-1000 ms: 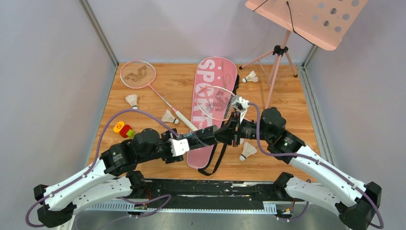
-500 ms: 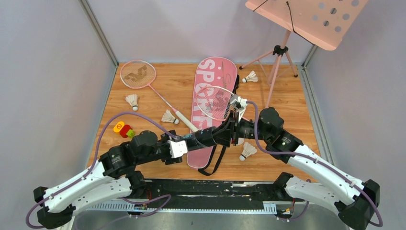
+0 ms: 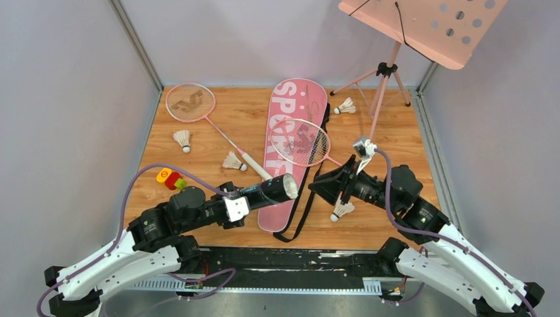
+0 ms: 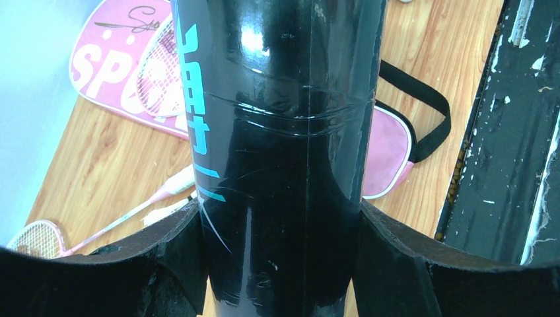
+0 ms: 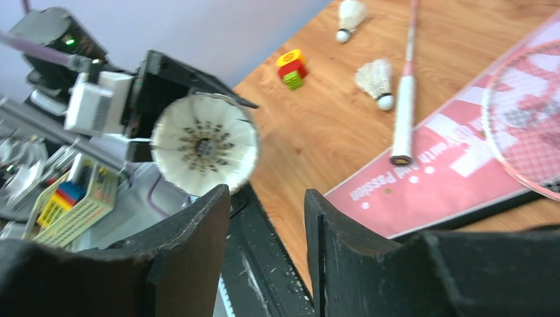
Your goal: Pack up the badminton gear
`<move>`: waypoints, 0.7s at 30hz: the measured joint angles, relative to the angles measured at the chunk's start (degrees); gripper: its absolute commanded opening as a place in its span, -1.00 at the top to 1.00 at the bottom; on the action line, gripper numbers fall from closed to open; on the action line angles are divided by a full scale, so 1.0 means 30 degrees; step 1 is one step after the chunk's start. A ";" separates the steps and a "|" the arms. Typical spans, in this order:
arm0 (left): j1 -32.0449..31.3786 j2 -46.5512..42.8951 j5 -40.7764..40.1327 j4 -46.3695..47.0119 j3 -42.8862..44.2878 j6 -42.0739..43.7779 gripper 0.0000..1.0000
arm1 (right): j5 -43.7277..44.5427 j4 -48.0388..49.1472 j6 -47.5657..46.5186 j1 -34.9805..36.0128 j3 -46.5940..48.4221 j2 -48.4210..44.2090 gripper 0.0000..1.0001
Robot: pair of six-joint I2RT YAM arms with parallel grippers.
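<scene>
Black tube (image 3: 267, 190) in left fingers (image 4: 165, 264) | right fingers (image 5: 198, 251) parted, clear of rim

Black tube (image 3: 264, 193): long, glossy, teal lettering, clamped in my left claw (image 4: 280, 228), mouth toward 3 o'clock with a white feather shuttlecock (image 5: 205, 145) seated in it. Pink "SPORT" bag (image 3: 294, 105): flat at table centre, lying 12-to-6. First racket (image 3: 300, 140): head on the bag. Second racket (image 3: 190, 102): 10 o'clock. Loose shuttlecocks: 9 (image 3: 182, 139), 8 (image 3: 232, 160), 1 (image 3: 345, 105), 5 o'clock (image 3: 342, 210).
</scene>
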 measured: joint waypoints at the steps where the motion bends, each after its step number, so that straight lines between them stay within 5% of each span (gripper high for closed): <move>1: 0.0000 -0.0102 -0.0015 0.0000 0.0000 0.0000 0.06 | 0.0568 -0.0248 0.0000 0.0000 -0.0146 -0.0321 0.08; 12: 0.0000 -0.0233 -0.0080 -0.0007 -0.0044 0.0000 0.05 | 0.5217 -0.4313 -0.0335 -0.0058 -0.0423 0.1443 0.10; 21: 0.0000 -0.0233 -0.0058 -0.0007 -0.0044 0.0000 0.05 | 0.1858 -0.4320 -0.1137 -0.0058 0.0197 -0.0270 -0.55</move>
